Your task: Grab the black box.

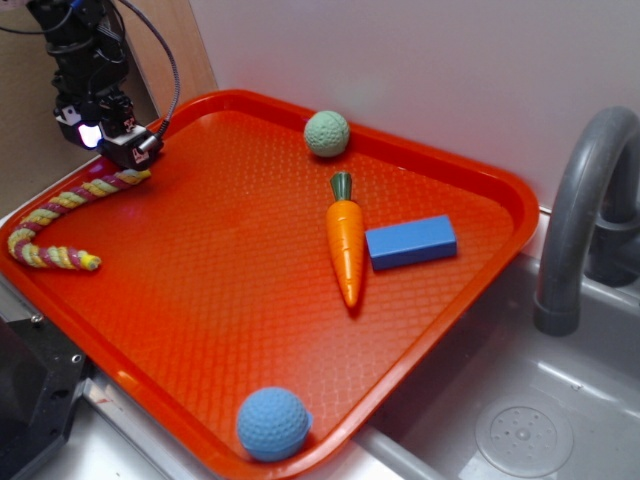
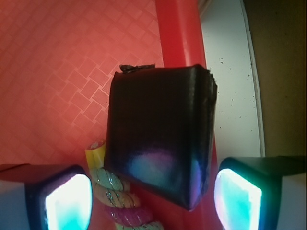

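Glowing fingers (image 2: 64, 199) of mine flank the black box (image 2: 160, 139); they are wide open, not gripping it, its underside hidden.

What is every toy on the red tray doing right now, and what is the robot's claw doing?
Gripper: over the tray's far left corner, black box between its fingers; open, not gripping.
Black box: tilted, between the lit fingers.
Rope: lying curved by the tray's left rim.
Carrot: lying flat, beside the blue block.
Blue block: lying flat.
Green ball: resting near the back rim.
Blue ball: resting against the front rim.
Tray: flat beside the sink.
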Controlling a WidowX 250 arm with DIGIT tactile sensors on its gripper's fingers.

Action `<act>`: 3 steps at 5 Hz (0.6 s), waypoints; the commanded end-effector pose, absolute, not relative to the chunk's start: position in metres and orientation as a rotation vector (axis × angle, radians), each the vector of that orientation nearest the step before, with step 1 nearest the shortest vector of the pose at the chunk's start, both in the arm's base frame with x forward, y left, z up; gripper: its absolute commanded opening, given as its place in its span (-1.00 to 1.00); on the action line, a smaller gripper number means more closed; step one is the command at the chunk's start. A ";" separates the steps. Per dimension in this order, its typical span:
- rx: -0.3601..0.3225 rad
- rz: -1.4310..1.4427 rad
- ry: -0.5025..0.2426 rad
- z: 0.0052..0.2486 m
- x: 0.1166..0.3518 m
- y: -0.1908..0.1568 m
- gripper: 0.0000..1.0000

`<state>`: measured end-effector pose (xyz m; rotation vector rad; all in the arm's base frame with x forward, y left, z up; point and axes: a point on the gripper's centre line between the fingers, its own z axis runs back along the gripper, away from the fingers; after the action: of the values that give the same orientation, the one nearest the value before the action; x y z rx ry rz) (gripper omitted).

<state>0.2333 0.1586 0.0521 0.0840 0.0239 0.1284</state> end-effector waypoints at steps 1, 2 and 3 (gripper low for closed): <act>0.096 0.228 -0.029 0.060 0.268 0.148 1.00; 0.107 0.194 -0.017 0.050 0.272 0.147 1.00; 0.101 0.173 -0.006 0.043 0.267 0.144 -1.00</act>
<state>0.2629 0.1473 0.0370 0.0915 0.0148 0.2028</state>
